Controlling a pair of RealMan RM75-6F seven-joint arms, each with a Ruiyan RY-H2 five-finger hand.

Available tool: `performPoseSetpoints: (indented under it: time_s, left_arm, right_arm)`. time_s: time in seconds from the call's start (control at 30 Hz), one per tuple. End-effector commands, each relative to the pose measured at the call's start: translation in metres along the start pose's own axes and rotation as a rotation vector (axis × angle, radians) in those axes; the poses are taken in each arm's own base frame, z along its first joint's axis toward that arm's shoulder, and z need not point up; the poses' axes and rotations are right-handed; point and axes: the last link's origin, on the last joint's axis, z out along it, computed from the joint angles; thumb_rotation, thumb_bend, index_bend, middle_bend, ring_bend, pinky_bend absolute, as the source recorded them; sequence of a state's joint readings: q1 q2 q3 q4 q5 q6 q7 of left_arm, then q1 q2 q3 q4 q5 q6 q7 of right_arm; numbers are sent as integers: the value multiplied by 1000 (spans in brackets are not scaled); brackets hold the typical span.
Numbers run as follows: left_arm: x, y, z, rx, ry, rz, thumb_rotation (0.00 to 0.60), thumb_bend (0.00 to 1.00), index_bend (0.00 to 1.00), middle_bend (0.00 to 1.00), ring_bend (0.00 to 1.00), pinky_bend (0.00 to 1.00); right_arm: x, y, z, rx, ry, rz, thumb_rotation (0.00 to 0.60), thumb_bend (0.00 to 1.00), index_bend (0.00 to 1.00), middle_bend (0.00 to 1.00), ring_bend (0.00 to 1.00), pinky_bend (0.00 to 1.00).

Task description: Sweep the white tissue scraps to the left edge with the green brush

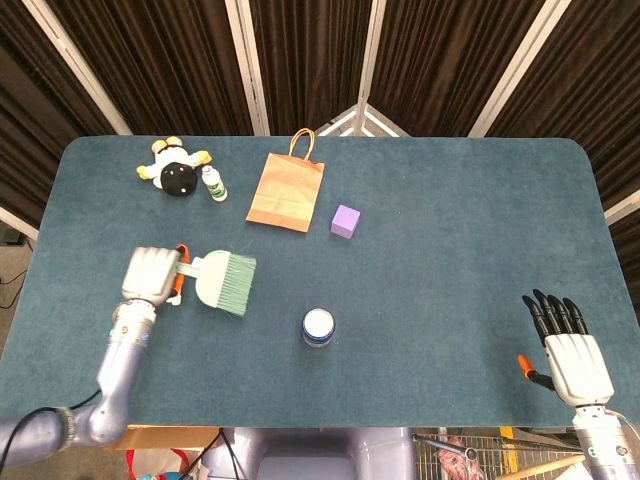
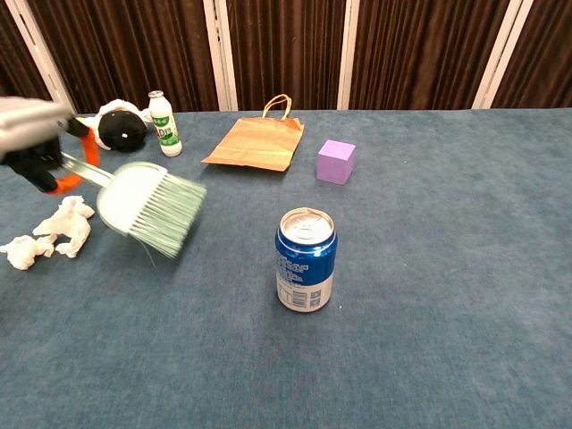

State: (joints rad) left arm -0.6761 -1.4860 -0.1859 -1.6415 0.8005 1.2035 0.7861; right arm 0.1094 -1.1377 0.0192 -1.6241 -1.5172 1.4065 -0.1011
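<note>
**Q:** While the left hand (image 1: 152,275) grasps the handle of the green brush (image 1: 226,283), where do the white tissue scraps (image 2: 52,231) lie?

**A:** In the chest view they sit in a loose cluster on the counter (image 1: 450,230), near its left side, to the left of the brush head and below the hand. In the head view the hand and brush hide nearly all of them. The brush head, bristles pointing right, appears raised off the counter.

**Q:** How far along is the sweep?

**A:** Judged from their position, the scraps are gathered leftward but remain short of the left edge; at least one more leftward stroke seems needed.

**Q:** And the other hand?

**A:** The right hand (image 1: 570,347) is at the near right corner, fingers extended, holding nothing. The blue can (image 2: 306,259), purple cube (image 2: 336,161) and paper bag (image 2: 256,141) stand well apart from the scraps.
</note>
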Motion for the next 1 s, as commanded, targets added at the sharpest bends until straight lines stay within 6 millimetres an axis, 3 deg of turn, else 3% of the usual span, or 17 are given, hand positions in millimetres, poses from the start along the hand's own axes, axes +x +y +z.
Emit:
performPoseSetpoints:
  time_s: [0.03,0.17,0.33,0.6,0.8,0.9,1.0]
  left_arm:
    - [-11,6,6,22,-19,23,600,767,770,1000,1000,1000]
    - [-17,-10,9,70,-31,44,600,767,771,1000,1000,1000]
    - [-22,-47,12,157,-49,61,600,768,770,1000,1000,1000]
    - [-15,-128,-3,287,-41,84,600,767,771,1000,1000,1000]
    - [6,-183,-17,380,8,81,600,767,771,1000,1000,1000]
    - [22,-194,-20,392,55,47,600,768,770,1000,1000,1000]
    - [39,-192,-19,374,113,-12,600,767,771,1000,1000,1000]
  right_arm:
    - [0,1,0,-5,0,1,600,323,0,0,0,0]
    - [1,2,-1,-9,1,1,600,322,0,0,0,0]
    - [1,2,-2,-13,1,-2,600,322,0,0,0,0]
    - [0,1,-3,-11,0,-9,600,322,0,0,0,0]
    - [0,-1,-2,-11,5,-9,600,322,0,0,0,0]
    - [0,-1,-1,-10,5,-10,600,323,0,0,0,0]
    - [-1,-2,0,-8,4,-11,600,323,0,0,0,0]
